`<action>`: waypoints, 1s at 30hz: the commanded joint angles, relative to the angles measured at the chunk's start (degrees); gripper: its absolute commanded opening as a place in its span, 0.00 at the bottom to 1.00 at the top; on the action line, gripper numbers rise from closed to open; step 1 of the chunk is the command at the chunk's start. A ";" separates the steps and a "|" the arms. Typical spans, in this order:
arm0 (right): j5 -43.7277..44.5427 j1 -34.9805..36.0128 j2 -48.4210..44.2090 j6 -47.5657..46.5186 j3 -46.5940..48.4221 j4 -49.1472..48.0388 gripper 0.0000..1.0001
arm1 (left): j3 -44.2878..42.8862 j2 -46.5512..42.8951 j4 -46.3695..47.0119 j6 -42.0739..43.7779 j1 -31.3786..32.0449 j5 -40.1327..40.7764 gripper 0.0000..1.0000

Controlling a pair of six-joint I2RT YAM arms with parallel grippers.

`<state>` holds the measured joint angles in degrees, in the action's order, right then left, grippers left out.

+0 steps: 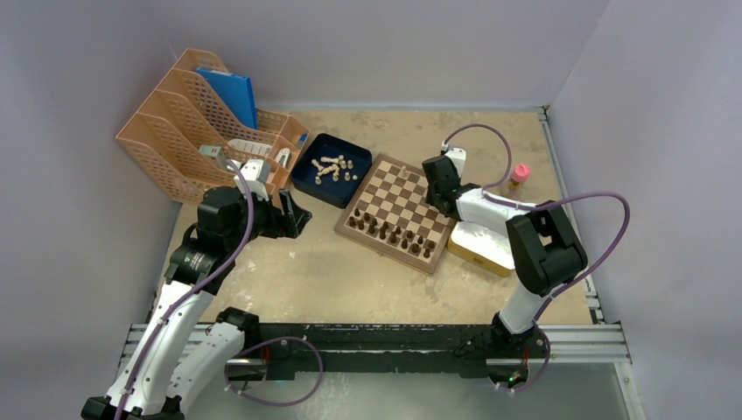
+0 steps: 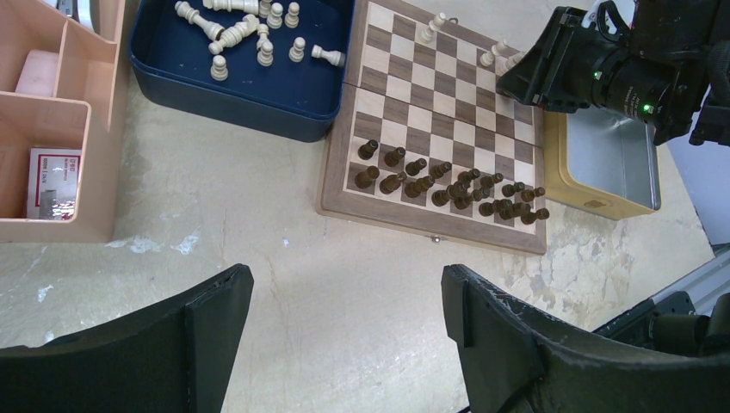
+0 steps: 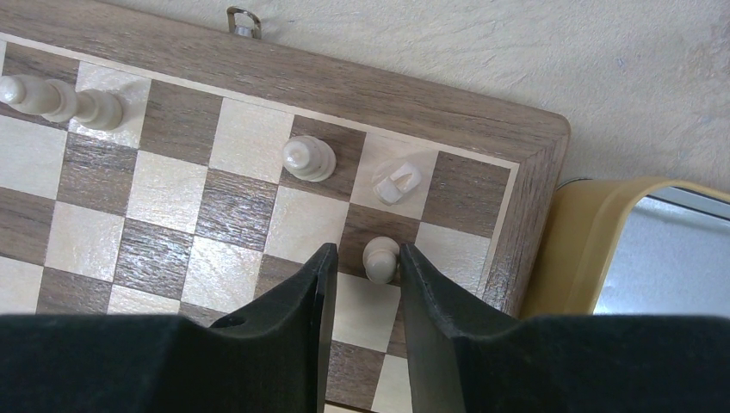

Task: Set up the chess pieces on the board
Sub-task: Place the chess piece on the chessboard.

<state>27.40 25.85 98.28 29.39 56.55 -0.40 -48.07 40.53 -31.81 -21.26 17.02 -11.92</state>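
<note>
The board [image 1: 398, 214] lies mid-table with dark pieces [image 1: 394, 234] filling its two near rows. Several beige chess pieces [image 1: 332, 168] lie loose in the dark blue tray [image 1: 308, 179]. My right gripper [image 3: 366, 258] hangs over the board's far right corner, jaws slightly apart. A beige pawn [image 3: 380, 258] stands between the tips, close to the right finger, with a gap on its left. Three more beige pieces [image 3: 308, 158] [image 3: 397, 182] stand in the back row. My left gripper [image 2: 344, 288] is open and empty over bare table, near the board [image 2: 430, 95].
A yellow-rimmed metal tin [image 1: 479, 245] touches the board's right side. An orange mesh organizer [image 1: 201, 122] stands at the back left, next to the tray. A small pink-capped bottle [image 1: 519, 178] stands at the back right.
</note>
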 commanded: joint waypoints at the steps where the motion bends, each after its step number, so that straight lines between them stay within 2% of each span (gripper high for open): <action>1: 0.09 -0.22 0.51 0.45 0.31 -1.54 0.35 | -0.28 -0.29 2.76 0.60 0.30 0.15 0.81; 30: 0.21 -0.23 0.86 0.46 0.66 -1.38 0.34 | -0.31 -0.32 2.80 0.68 0.30 0.06 0.81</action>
<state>27.42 25.80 98.32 29.43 56.55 -0.45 -48.07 40.53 -31.81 -21.26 17.02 -11.92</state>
